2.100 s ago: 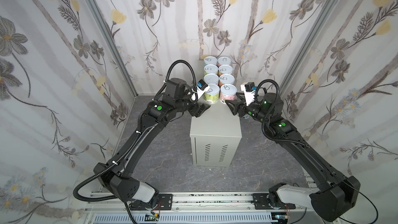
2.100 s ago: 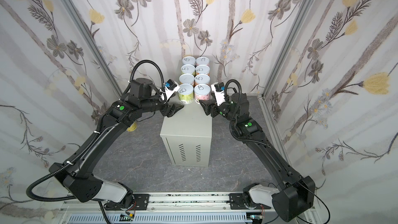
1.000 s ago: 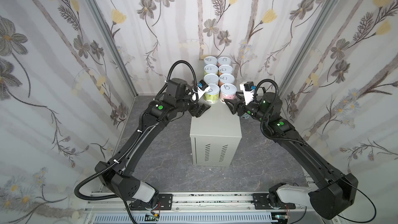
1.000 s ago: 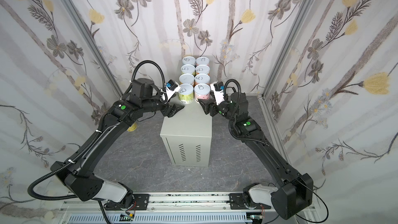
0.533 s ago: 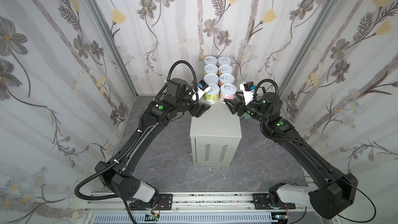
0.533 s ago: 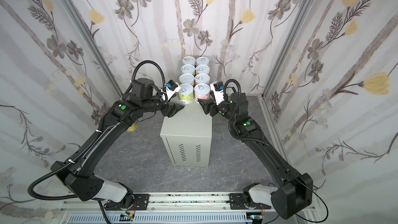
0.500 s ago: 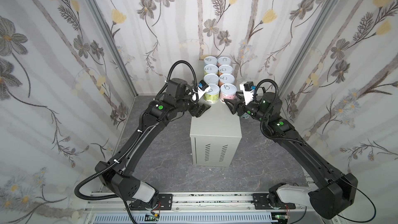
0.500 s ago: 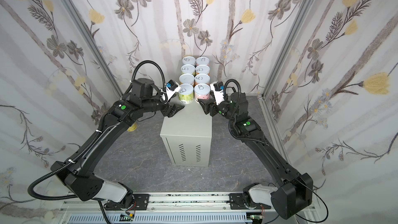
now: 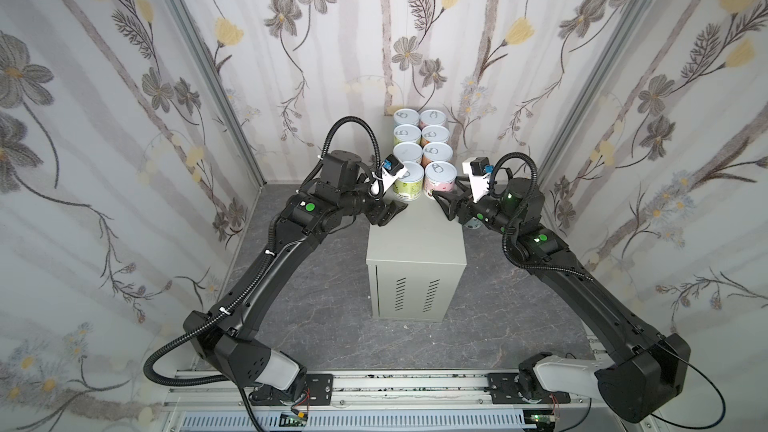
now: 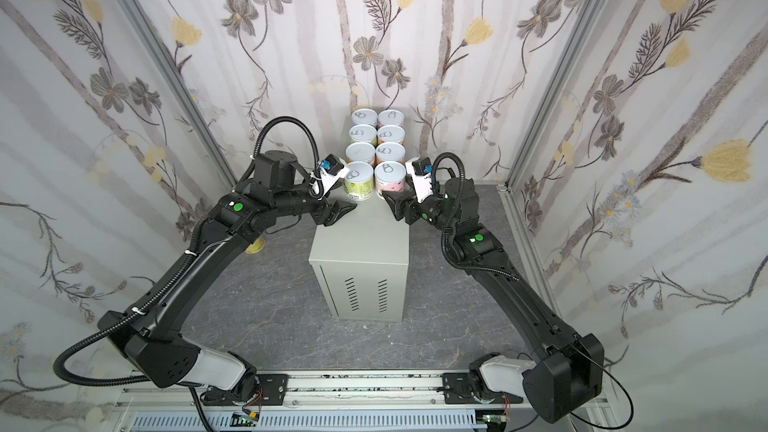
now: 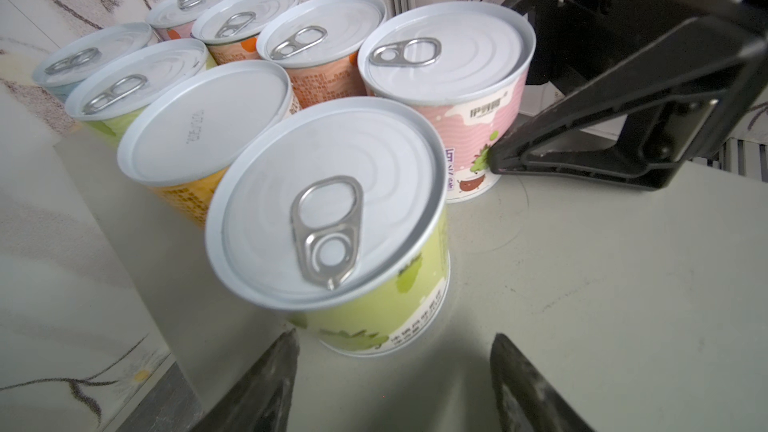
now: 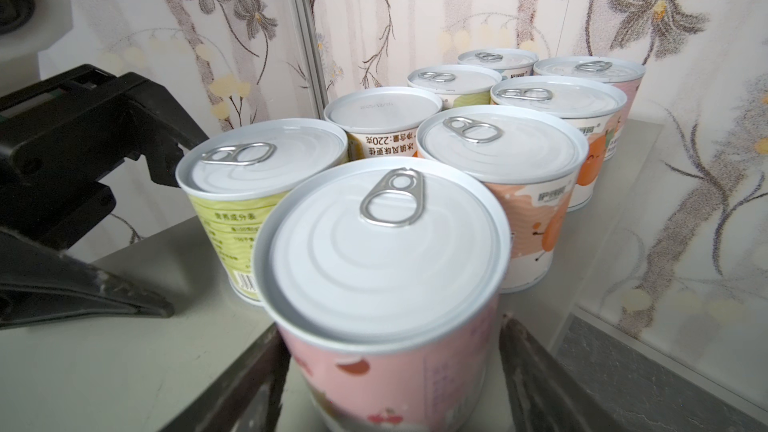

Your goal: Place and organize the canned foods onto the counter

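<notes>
On top, far end: eight short round pastel-labelled metal tins stand two columns by four on the tall pale grey-beige metal cabinet counter; near half bare.
Front pair: green tin with silvery pull-tab lid, pink tin alike, side by side, both seated.
Left gripper: jaws apart, empty, tips just short of green tin.
Right gripper: jaws straddle pink tin low on its wall; pressing or only flanking, can't tell.
Step, my read: you're releasing the front pair.
Do it well: spread your right jaws clear of the wall first, then back straight out over the bare half; no sideways sweep, one nudge could shift a column. Keep left tips off green tin.
Odd one: yellow-orange tin shows a plain tabless end up, likely inverted.
</notes>
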